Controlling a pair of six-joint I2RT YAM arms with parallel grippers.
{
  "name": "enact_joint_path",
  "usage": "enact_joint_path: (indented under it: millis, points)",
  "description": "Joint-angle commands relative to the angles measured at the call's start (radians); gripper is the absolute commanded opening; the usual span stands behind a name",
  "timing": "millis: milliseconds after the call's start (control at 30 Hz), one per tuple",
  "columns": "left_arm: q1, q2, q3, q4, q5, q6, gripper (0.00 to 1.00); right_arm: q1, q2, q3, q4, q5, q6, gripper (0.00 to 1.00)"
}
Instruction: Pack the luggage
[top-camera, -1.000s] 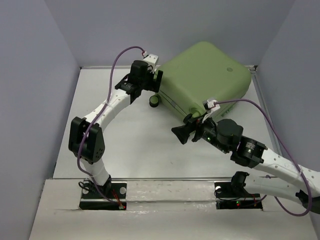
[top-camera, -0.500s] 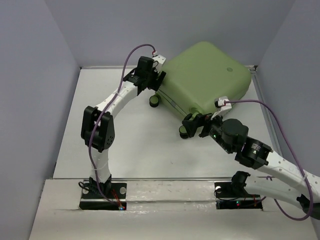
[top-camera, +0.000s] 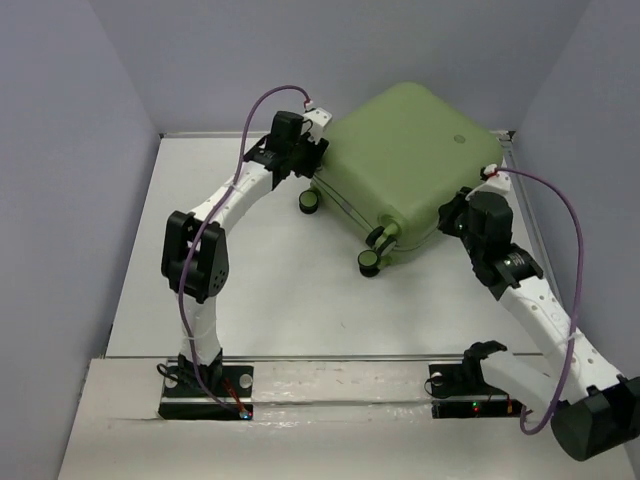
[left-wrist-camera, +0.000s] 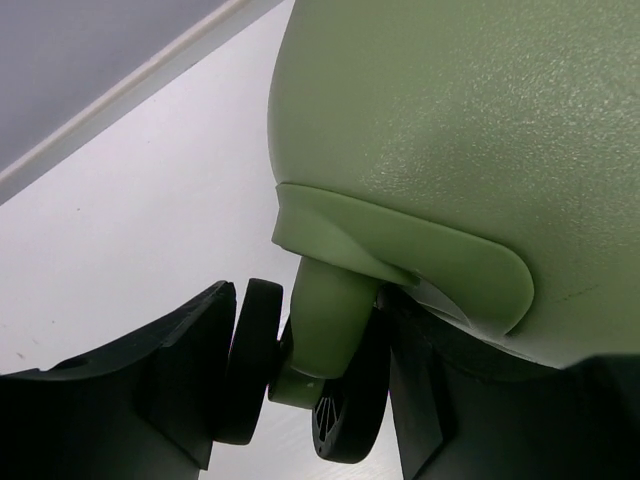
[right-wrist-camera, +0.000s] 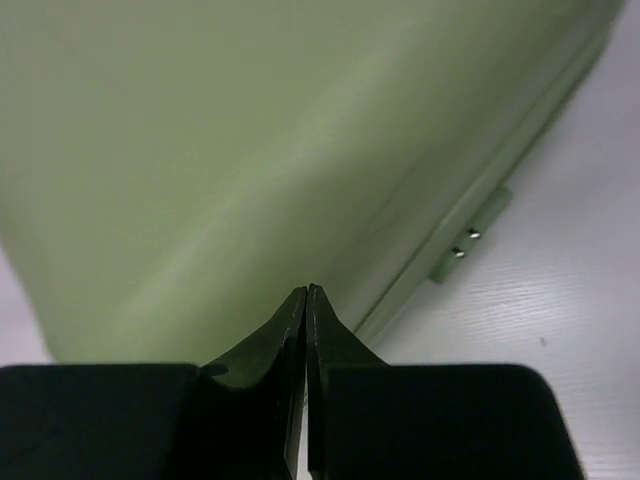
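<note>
From above, my right gripper (top-camera: 458, 212) has swung away from the front wheels to the right flank of the luggage (top-camera: 410, 150), which lies closed at the far side of the table (top-camera: 260, 290).

On the left wrist, my left gripper (left-wrist-camera: 310, 350) brackets a corner wheel (left-wrist-camera: 252, 360). Whether it is pinching the wheel I cannot tell.

On the right wrist, my fingers (right-wrist-camera: 285, 340) are pressed together with their tips at the shell. I judge this is for nudging, so packing has not begun.

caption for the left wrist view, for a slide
Left gripper closed around a wheel at the corner of the green suitcase.
</note>
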Motion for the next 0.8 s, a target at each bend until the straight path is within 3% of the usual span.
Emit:
enact_joint_path:
  millis: [0, 200, 300, 433, 633, 767]
  points:
    - [-0.006, -0.082, -0.116, 0.144, 0.045, -0.15, 0.06, -0.19, 0.042, 0.013, 0.078, -0.09, 0.026, 0.07]
    - [-0.006, -0.194, -0.265, 0.158, -0.088, -0.27, 0.06, -0.356, 0.12, -0.037, 0.121, -0.138, 0.057, 0.07]
    - [-0.006, -0.284, -0.373, 0.198, -0.108, -0.377, 0.06, -0.386, 0.188, -0.029, 0.179, -0.268, 0.054, 0.07]
    - [-0.01, -0.417, -0.556, 0.263, -0.087, -0.479, 0.06, -0.386, 0.336, 0.053, 0.239, -0.57, 0.043, 0.07]
    - [-0.024, -0.617, -0.788, 0.362, 0.056, -0.637, 0.06, -0.269, 0.54, 0.318, 0.239, -0.815, -0.003, 0.07]
    - [-0.053, -0.767, -0.963, 0.39, 0.114, -0.695, 0.06, -0.188, 0.698, 0.534, 0.184, -0.886, -0.022, 0.1]
